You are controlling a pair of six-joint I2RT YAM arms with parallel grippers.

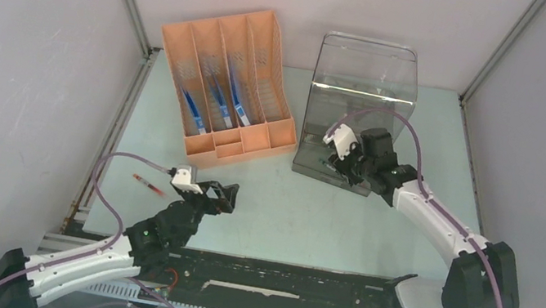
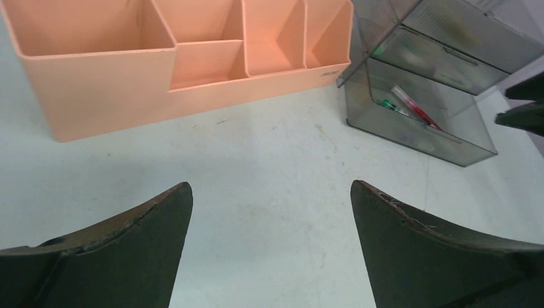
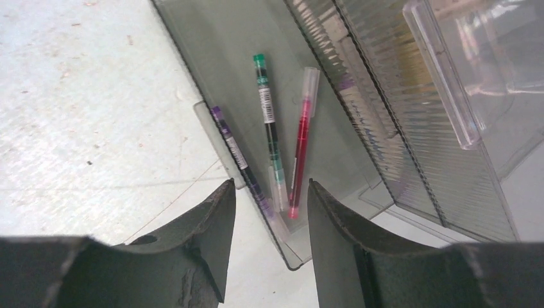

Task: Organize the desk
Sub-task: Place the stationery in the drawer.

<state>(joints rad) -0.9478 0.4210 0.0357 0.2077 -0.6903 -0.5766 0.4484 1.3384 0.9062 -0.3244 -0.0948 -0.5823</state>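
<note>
The pale mint-green desk holds an orange organizer with three blue pens in its slots, and a clear drawer unit. A red pen lies loose on the desk at the left. My left gripper is open and empty, low over bare desk, right of that pen. My right gripper is open and empty at the pulled-out bottom drawer. In the drawer lie a green pen and a red pen. A purple pen rests inside it, along the front wall.
A black rail strip runs along the desk's front. Aluminium frame rails and grey walls close in the left, right and back sides. In the left wrist view the organizer is ahead on the left and the drawer unit on the right.
</note>
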